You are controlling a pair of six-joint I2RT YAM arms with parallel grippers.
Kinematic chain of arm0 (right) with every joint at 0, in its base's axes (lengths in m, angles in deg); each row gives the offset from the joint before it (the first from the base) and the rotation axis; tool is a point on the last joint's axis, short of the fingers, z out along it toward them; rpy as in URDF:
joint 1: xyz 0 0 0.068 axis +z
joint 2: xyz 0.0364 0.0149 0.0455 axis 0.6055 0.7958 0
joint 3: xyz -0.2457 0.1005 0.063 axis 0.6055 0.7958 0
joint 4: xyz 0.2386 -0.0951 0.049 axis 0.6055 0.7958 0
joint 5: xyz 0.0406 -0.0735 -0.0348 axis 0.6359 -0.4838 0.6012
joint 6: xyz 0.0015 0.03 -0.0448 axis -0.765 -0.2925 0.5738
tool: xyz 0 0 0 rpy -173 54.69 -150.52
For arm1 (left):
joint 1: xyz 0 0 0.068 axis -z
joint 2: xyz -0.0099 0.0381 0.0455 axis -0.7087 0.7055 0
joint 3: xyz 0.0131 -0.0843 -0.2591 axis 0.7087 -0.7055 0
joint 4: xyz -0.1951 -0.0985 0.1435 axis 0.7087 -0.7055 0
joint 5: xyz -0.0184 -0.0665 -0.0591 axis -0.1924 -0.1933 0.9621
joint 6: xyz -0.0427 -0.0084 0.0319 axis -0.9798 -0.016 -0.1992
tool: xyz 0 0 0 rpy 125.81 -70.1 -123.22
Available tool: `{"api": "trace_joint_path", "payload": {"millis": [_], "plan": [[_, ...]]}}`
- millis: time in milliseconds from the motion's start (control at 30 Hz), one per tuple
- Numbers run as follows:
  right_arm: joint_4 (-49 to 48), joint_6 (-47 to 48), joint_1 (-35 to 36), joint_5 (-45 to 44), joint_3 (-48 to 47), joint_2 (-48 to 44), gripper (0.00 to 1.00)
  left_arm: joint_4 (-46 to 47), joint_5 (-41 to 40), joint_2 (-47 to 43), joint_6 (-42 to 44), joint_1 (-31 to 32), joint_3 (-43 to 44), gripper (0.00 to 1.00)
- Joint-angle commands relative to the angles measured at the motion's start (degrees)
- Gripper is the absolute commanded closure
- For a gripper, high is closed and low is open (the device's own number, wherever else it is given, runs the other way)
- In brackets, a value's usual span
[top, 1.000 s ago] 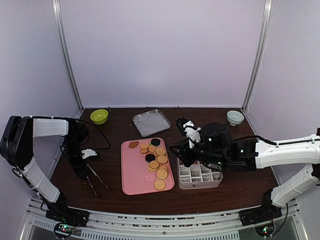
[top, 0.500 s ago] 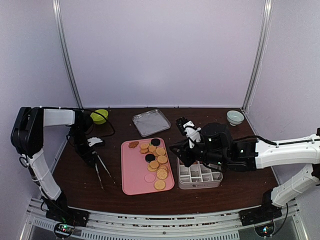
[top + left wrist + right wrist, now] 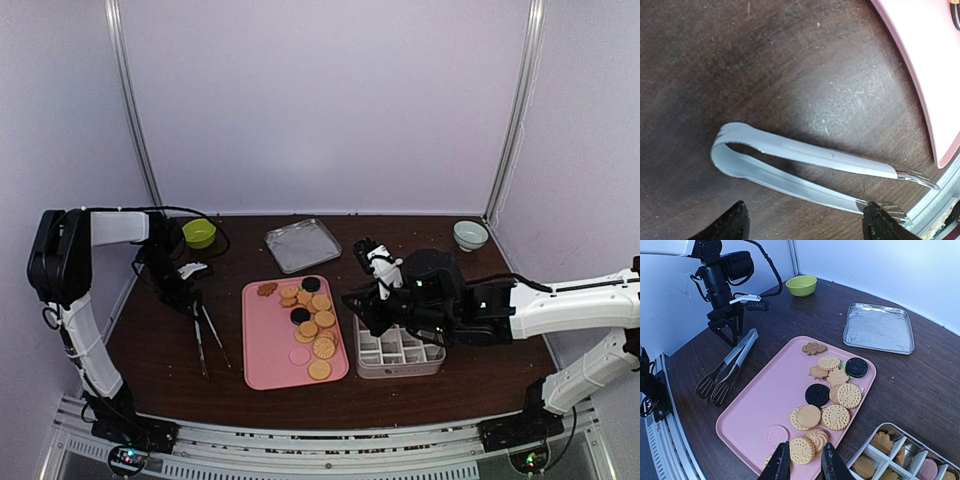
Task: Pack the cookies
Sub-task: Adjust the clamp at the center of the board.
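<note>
Several cookies [image 3: 312, 325], golden rounds, brown flowers, black and pink ones, lie along the right side of a pink tray [image 3: 265, 350]. In the right wrist view the cookies [image 3: 836, 395] spread over the tray [image 3: 760, 405]. My right gripper [image 3: 804, 449] hovers by the tray's right edge, jaws a little open with nothing gripped; a golden round [image 3: 801, 452] shows on the tray between them. A white compartment box [image 3: 400, 352] right of the tray holds a few cookies [image 3: 882, 442]. My left gripper [image 3: 190, 298] stands wide open over the tongs.
Metal tongs [image 3: 805, 165] lie on the dark table left of the tray, also seen as the tongs [image 3: 208, 338]. At the back sit a green bowl [image 3: 199, 232], a metal tray [image 3: 302, 244] and a pale bowl [image 3: 470, 235]. The table's near rail [image 3: 942, 200] is close.
My left gripper has moved from the near left toward the back, and the tongs under it lie farther right. The right arm has barely shifted.
</note>
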Motion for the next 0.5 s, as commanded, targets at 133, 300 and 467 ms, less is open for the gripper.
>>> {"api": "trace_joint_path", "payload": {"millis": [133, 300, 467], "plan": [[0.4, 0.3, -0.3, -2.2, -0.7, -0.4, 0.77, -1.0, 1.1, 2.2, -1.0, -0.3, -0.7, 0.29], [1.0, 0.1, -0.3, -2.5, -1.3, -0.2, 0.78, -0.9, -0.8, 3.8, -0.8, 0.8, 0.6, 0.35], [1.8, 0.1, -0.3, -2.9, -1.6, -0.6, 0.79, -0.9, -2.2, 5.2, -1.2, 2.9, 1.7, 0.37]]}}
